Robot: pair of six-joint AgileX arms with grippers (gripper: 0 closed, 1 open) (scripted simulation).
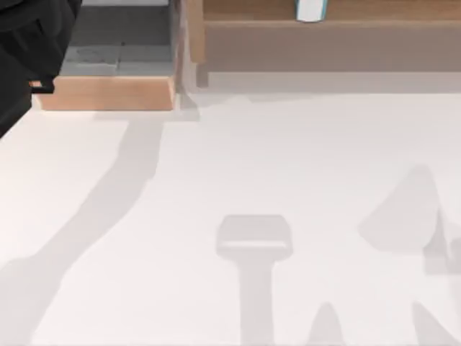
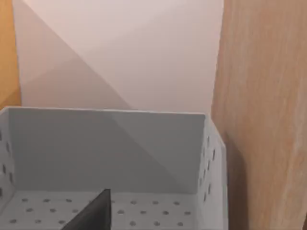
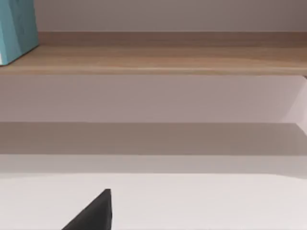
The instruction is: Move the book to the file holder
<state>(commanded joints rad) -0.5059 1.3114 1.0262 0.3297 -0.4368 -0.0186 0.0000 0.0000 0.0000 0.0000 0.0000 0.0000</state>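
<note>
Nearest us the white table (image 1: 238, 180) carries shadows and nothing to grab. Up at ten o'clock the left arm (image 1: 29, 50) hangs over the file holder (image 1: 108, 92), and its wrist camera stares into the grey perforated compartment (image 2: 110, 153) beside a wooden side panel (image 2: 261, 115); whether that gripper's fingers are spread or pressed together, I cannot tell. Farther back, at one o'clock, the book (image 1: 311, 9) stands upright on the long wooden shelf (image 1: 331, 43), well apart from the holder. From the right wrist view the teal book (image 3: 17, 28) sits ahead and off to one side, long axis vertical; that gripper's fingers I cannot tell either. My call: the right arm faces the shelf, so the reach is its.
</note>
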